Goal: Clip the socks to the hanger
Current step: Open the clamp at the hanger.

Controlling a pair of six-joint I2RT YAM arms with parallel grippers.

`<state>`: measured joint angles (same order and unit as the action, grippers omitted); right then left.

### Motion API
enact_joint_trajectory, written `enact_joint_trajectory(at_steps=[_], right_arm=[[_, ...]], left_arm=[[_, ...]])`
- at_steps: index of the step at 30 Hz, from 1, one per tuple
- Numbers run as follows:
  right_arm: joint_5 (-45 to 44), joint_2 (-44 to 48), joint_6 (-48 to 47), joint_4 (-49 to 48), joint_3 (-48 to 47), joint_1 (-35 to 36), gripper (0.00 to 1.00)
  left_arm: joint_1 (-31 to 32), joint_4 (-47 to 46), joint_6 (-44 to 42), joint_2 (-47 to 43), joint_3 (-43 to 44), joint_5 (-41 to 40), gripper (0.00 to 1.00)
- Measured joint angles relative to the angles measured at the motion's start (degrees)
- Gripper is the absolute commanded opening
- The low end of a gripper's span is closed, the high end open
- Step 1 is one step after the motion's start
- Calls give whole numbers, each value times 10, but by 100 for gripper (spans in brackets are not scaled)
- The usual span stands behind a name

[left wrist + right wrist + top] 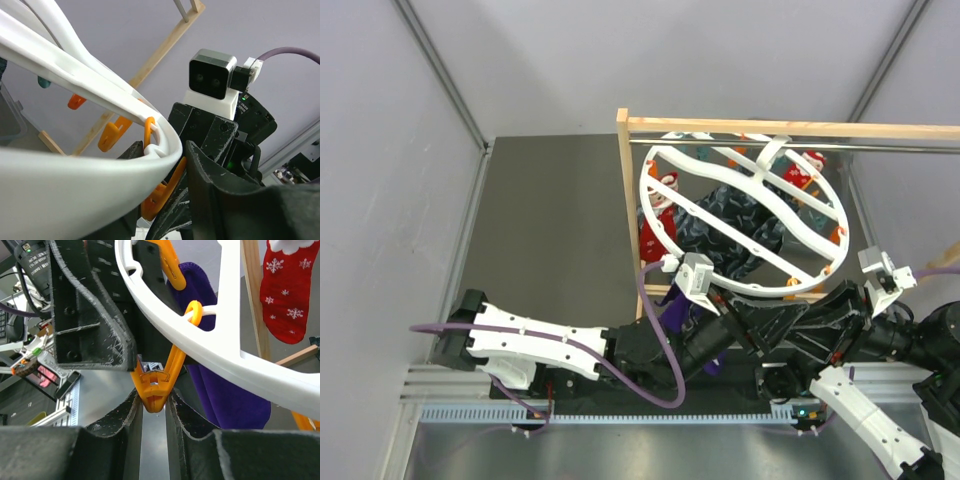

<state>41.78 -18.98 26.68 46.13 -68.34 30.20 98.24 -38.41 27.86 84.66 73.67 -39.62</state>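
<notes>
your right gripper (pixel 153 415): at the bottom centre of the right wrist view, its two black fingers (pixel 190 420) are clenched on the lower end of a small orange plastic clip (pixel 152 390), one finger pressed against each side. the clip hangs by its loop from the rim of the large white plastic ring hanger (pixel 210 350), which sweeps from the top centre to the right edge of that frame.

your left gripper (pixel 705 312): it sits at the ring's lower rim, lower centre of the top view, close against the right gripper. one scuffed black finger (pixel 220 190) shows at lower right of the left wrist view. the white rim covers part of the other, but this gripper is partly open. you cannot tell whether it is closing.

a plain purple fabric sock (pixel 225 390) hangs just behind the gripped clip. what holds it is hidden.

a red fabric sock with white snowflakes (pixel 287 295) hangs at upper right of the right wrist view.

in the top view, dark teal-black patterned socks (pixel 720 225) hang under the ring's middle. the hanger hangs on the metal rod (pixel 880 146) of the wooden-framed rack (pixel 790 127), right of centre in the frame.
</notes>
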Motion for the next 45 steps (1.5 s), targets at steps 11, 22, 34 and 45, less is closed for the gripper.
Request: enact_joint_trajectory(at_steps=[11, 22, 34, 45], right_arm=[[-3, -1, -3, 2, 0, 0, 44], [-67, 10, -41, 55, -38, 0, 58], [-70, 14, -35, 9, -33, 0, 48], [-55, 11, -18, -23, 2, 0, 25]], left_arm=[[0, 7, 1, 1, 7, -6, 0], [-2, 56, 21, 4, 27, -38, 0], [-2, 77, 56, 4, 39, -48, 0], [-2, 82, 66, 7, 45, -49, 0]])
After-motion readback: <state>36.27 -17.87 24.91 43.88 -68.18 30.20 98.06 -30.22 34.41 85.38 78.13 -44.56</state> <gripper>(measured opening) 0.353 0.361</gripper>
